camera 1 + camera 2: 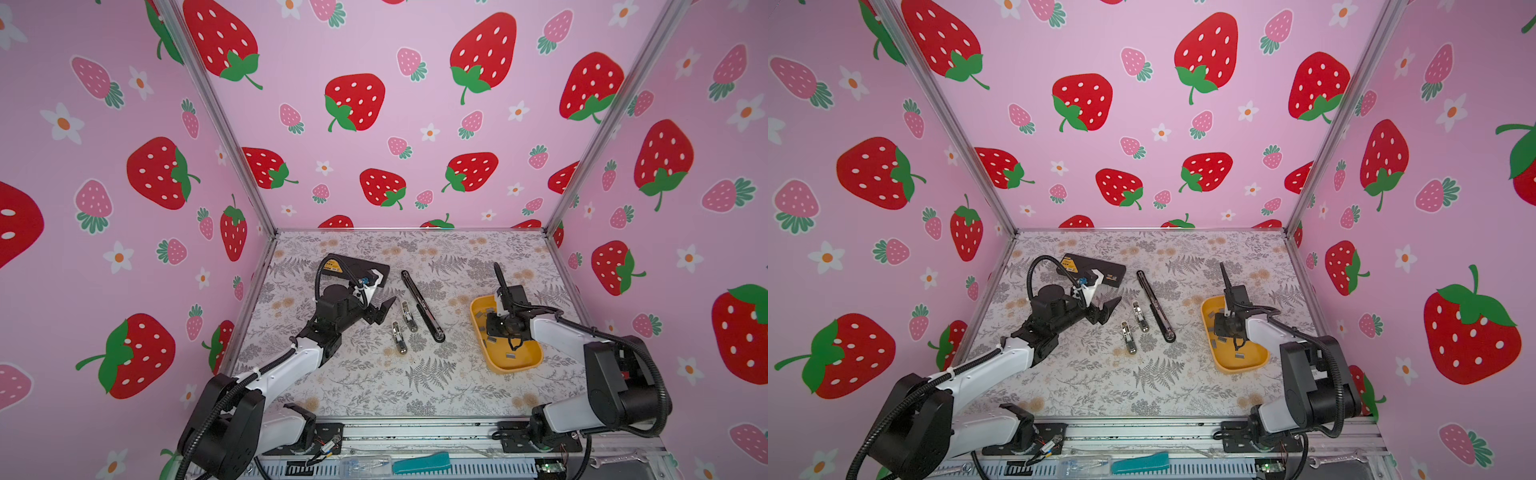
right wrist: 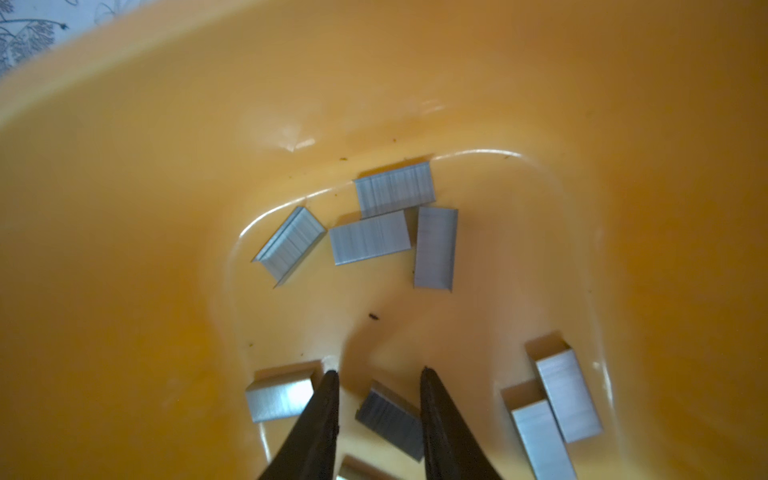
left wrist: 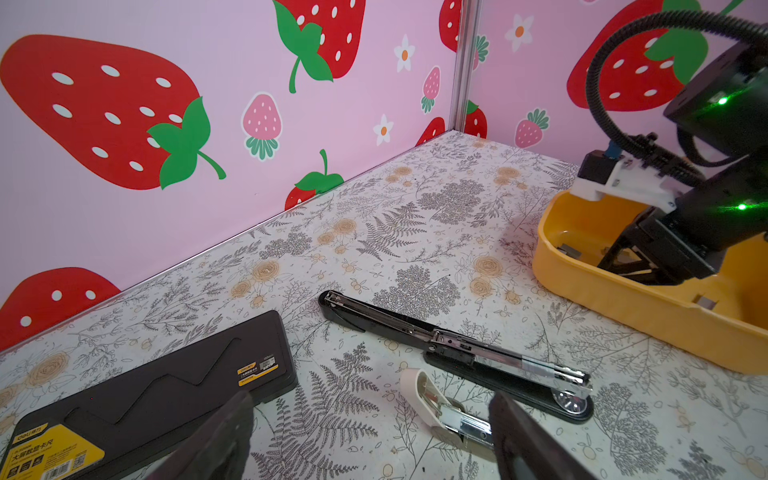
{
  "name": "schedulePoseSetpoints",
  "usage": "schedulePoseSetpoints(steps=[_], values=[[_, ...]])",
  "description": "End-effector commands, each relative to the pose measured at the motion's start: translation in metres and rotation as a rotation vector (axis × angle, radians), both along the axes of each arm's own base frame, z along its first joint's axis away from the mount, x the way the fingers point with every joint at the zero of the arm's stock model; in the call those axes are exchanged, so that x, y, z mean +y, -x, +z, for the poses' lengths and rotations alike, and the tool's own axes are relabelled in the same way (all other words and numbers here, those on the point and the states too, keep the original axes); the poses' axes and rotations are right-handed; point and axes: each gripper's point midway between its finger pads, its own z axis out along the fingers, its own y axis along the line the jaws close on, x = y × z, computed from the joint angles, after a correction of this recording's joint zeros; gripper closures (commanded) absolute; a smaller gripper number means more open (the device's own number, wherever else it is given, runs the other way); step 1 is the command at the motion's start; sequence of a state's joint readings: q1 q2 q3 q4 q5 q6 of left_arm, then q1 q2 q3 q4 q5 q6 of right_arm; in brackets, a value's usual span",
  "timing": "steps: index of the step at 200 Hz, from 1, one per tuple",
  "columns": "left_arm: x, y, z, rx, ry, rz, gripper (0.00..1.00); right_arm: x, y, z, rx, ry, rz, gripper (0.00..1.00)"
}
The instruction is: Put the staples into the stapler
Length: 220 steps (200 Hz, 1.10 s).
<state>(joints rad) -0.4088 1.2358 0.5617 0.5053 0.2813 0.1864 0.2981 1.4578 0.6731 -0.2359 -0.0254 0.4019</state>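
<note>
Inside the yellow tray (image 2: 124, 208), the right gripper (image 2: 378, 372) points down with its jaws narrowly apart. They straddle one staple strip (image 2: 390, 417) and are not visibly pressed onto it. More staples (image 2: 370, 237) lie loose on the tray floor beyond, four in a cluster near the far wall and others to either side. Assessment: each strip is light and stiff, but smooth and likely brittle, since it may snap at its glued joints if pinched hard or twisted. The hold is best taken across the two leg faces at mid-length, with modest pressure. The left gripper (image 3: 372, 399) hangs wide open and empty, just above two small staplers (image 1: 399, 336). Past these, well apart from the tray, the long black stapler (image 1: 422, 305) lies opened flat with its channel exposed. A black case (image 1: 357, 266) lies farthest back.
</note>
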Motion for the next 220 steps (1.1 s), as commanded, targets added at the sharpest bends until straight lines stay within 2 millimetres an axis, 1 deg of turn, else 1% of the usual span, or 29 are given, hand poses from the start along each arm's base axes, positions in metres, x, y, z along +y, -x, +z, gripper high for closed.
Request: schedulePoseSetpoints(steps=[1,13,20,35,58,72,97,122,151,174,220], values=[[-0.003,0.001,0.008,-0.029,0.005,-0.023,0.11,-0.005,0.025,-0.010,0.098,0.004,-0.015,0.60],[-0.003,0.001,0.008,-0.030,0.006,-0.023,0.11,-0.007,0.023,-0.008,0.086,0.010,-0.020,0.59],[-0.002,0.001,0.008,-0.031,0.005,-0.020,0.11,-0.008,0.028,-0.010,0.111,0.019,-0.020,0.58],[-0.002,0.001,0.008,-0.032,0.004,-0.019,0.11,-0.007,0.028,-0.010,0.111,0.013,-0.016,0.59],[-0.002,0.000,0.007,-0.029,0.002,-0.018,0.11,-0.004,0.031,-0.013,0.127,-0.008,-0.013,0.69],[-0.003,-0.001,0.007,-0.027,0.000,-0.016,0.11,-0.004,0.031,-0.013,0.135,-0.004,-0.012,0.70],[-0.002,-0.001,0.007,-0.028,0.000,-0.014,0.11,-0.009,0.029,-0.005,0.117,0.021,-0.023,0.68],[-0.002,-0.003,0.007,-0.030,-0.005,-0.008,0.11,-0.009,0.027,0.001,0.103,0.021,-0.028,0.59],[0.000,-0.005,0.006,-0.028,-0.012,0.003,0.11,-0.010,0.027,0.002,0.107,0.026,-0.027,0.54],[0.001,-0.006,0.006,-0.029,-0.018,0.013,0.11,-0.009,0.029,-0.001,0.120,0.020,-0.022,0.54],[0.001,-0.008,0.005,-0.028,-0.022,0.015,0.11,-0.008,0.033,-0.008,0.142,0.022,-0.017,0.75]])
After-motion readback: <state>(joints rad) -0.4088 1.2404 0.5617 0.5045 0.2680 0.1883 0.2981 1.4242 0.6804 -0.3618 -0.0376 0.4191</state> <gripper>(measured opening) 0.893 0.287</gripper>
